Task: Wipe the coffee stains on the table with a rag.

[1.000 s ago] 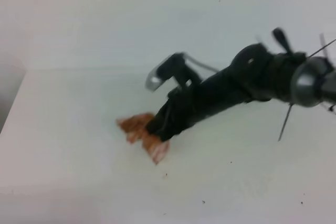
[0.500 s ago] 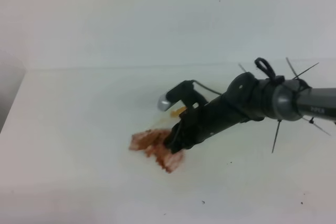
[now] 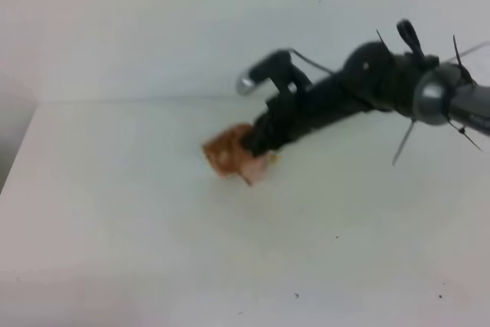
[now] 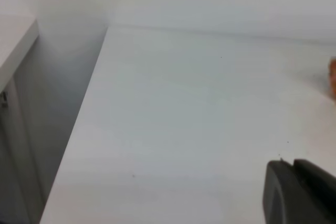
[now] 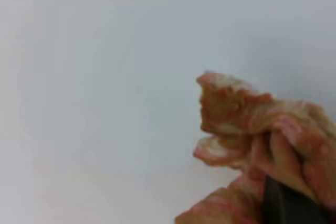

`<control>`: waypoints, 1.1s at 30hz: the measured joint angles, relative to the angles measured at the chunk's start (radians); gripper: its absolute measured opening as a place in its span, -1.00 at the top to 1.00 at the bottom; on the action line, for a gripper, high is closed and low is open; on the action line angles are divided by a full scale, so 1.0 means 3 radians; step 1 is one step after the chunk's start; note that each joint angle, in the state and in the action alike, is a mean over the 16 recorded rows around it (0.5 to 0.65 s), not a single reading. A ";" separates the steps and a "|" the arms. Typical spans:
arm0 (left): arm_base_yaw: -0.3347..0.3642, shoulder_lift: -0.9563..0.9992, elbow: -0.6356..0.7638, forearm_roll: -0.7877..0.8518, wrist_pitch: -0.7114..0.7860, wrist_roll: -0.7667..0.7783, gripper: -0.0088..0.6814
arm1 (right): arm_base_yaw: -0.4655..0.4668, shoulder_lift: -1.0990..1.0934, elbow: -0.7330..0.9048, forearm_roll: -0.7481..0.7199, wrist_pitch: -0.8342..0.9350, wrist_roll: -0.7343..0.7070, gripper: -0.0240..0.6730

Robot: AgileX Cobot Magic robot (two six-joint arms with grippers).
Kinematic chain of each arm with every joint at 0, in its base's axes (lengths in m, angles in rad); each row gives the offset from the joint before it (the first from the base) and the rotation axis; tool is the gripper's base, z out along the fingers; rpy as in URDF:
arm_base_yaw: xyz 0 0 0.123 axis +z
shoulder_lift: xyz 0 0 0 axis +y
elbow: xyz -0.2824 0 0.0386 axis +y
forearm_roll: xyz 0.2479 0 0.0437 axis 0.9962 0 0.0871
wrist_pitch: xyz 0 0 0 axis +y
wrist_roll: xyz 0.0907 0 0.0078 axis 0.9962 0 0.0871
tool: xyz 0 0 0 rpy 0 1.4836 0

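Observation:
The rag (image 3: 232,154), a wrinkled pinkish-orange wad, lies pressed on the white table (image 3: 115,212) near the middle. My right gripper (image 3: 255,145) reaches in from the right and is shut on it. Beside the rag's right edge shows a faint yellowish trace of the coffee stains (image 3: 273,159); any more of them is hidden under the cloth. In the right wrist view the rag (image 5: 247,124) bunches around a dark fingertip (image 5: 283,207). The left wrist view shows bare table (image 4: 184,119), a sliver of rag (image 4: 333,80) at the right edge and a dark part of my left gripper (image 4: 299,192).
Tiny dark specks (image 3: 297,294) dot the table near its front. The table's left edge (image 4: 79,129) drops off beside a grey gap. A white wall (image 3: 153,28) rises behind the table.
My right gripper has dragged the rag from the front left toward the right and then back across the table. It now covers the spot where an orange smear showed half a second ago.

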 joint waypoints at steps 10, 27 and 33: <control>0.0000 0.0000 0.0000 0.0000 0.0000 0.0000 0.98 | 0.0109 0.0384 -0.0868 0.0021 0.0152 0.0280 0.85; 0.0000 0.0000 0.0000 0.0000 0.0000 0.0000 0.98 | -0.0002 0.0812 -0.1011 -0.1007 0.0350 0.1070 0.85; 0.0000 0.0000 0.0000 0.0000 0.0000 0.0000 0.98 | -0.0161 0.0774 -0.1020 -0.1449 0.0559 0.1390 0.85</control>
